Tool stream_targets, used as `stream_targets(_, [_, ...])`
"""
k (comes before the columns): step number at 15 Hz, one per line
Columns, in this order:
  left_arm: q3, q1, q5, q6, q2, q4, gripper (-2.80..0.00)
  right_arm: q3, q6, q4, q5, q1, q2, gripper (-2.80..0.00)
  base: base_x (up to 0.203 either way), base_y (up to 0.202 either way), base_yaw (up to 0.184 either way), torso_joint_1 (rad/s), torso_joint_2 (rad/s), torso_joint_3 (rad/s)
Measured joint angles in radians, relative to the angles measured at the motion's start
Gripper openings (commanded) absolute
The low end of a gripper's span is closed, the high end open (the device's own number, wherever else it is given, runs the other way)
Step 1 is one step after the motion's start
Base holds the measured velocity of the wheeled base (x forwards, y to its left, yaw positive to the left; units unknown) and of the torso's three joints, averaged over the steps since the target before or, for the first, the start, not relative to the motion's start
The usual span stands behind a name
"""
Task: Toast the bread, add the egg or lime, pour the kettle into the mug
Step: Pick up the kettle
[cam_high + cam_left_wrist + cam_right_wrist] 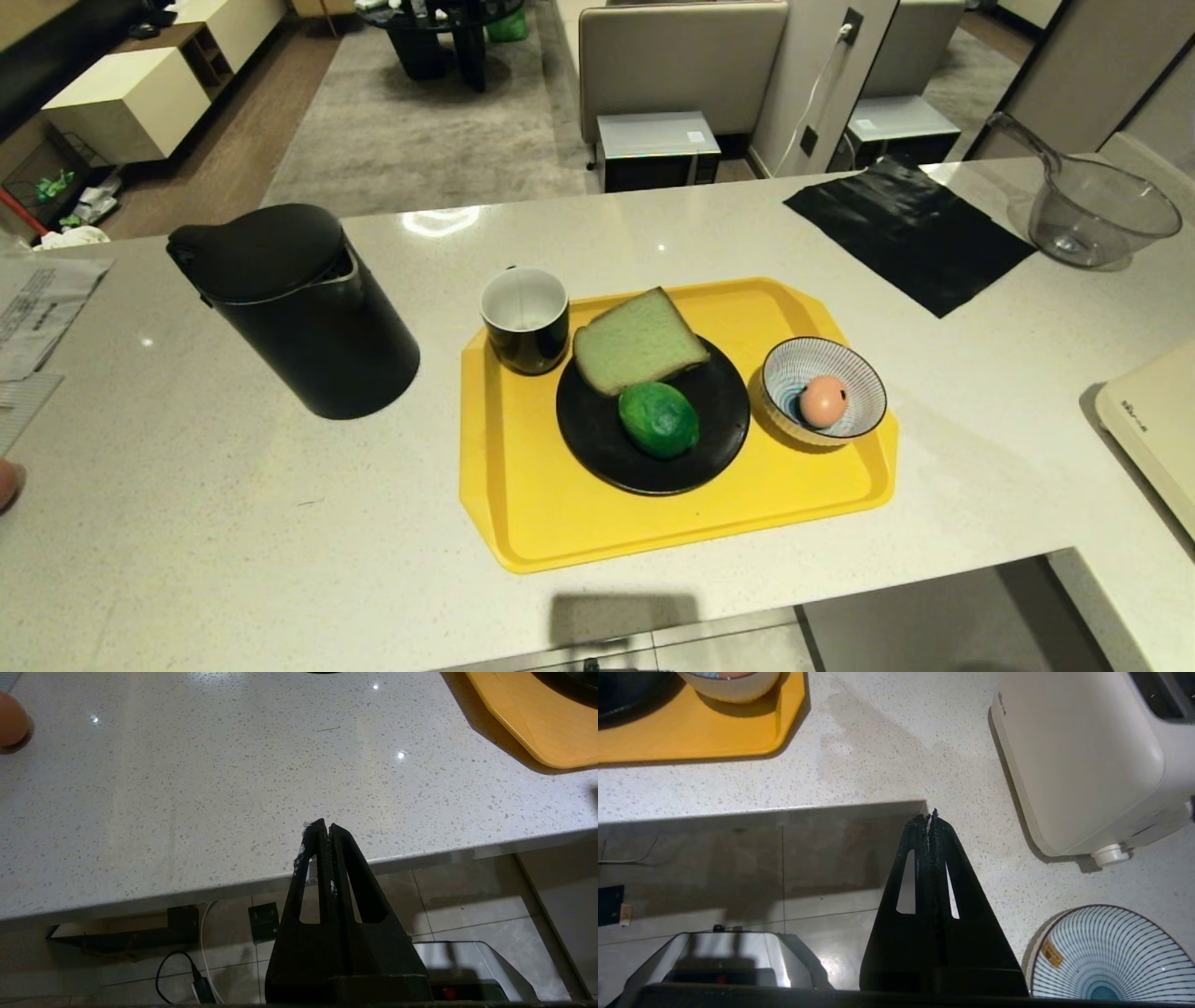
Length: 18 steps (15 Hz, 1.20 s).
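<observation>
On the yellow tray (560, 523) a black plate (597, 439) carries the pale green bread (635, 341) and the dark green lime (658, 420). The black mug (525, 319) stands at the tray's back left corner. A striped bowl (854, 369) on the tray's right holds the egg (822, 400). The big black kettle (299, 313) stands on the counter left of the tray. Neither arm shows in the head view. My left gripper (324, 828) is shut and empty at the counter's near edge. My right gripper (930, 816) is shut and empty over the counter's front corner.
A cream toaster (1083, 756) stands on the right side of the counter, with a striped plate (1106, 956) nearby. A black mat (910, 229) and a clear measuring jug (1097, 210) sit at the back right. Papers (37, 308) lie at the far left. A second egg (11, 718) rests on the counter's left.
</observation>
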State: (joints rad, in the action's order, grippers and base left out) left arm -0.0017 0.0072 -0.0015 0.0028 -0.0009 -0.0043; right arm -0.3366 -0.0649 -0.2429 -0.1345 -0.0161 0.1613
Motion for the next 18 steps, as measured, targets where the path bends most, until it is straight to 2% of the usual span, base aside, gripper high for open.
stream_targets(4, [0.000, 0.000, 0.000, 0.001, 0.000, 0.000, -2.80, 0.160, -0.068, 0.106, 0.005, 0.007, -0.095, -2.80, 0.000, 0.000, 0.000, 0.000, 0.00, 0.000])
stream_targets(9, [0.000, 0.000, 0.000, 0.000, 0.000, 0.000, -2.80, 0.315, -0.096, 0.333, 0.084, 0.008, -0.153, -2.80, 0.000, 0.000, 0.000, 0.000, 0.00, 0.000])
stream_targets(11, [0.000, 0.000, 0.000, 0.000, 0.000, 0.000, -2.80, 0.331, -0.073, 0.363, 0.146, 0.008, -0.160, -2.80, 0.000, 0.000, 0.000, 0.000, 0.00, 0.000])
stream_targets(15, [0.000, 0.000, 0.000, 0.001, 0.000, 0.000, -2.80, 0.336, 0.029, 0.315, 0.147, 0.007, -0.162, -2.80, 0.000, 0.000, 0.000, 0.000, 0.00, 0.000])
stream_targets(18, [0.000, 0.000, 0.000, 0.000, 0.000, 0.000, -2.80, 0.337, 0.046, 0.315, 0.140, 0.007, -0.162, -2.80, 0.000, 0.000, 0.000, 0.000, 0.00, 0.000])
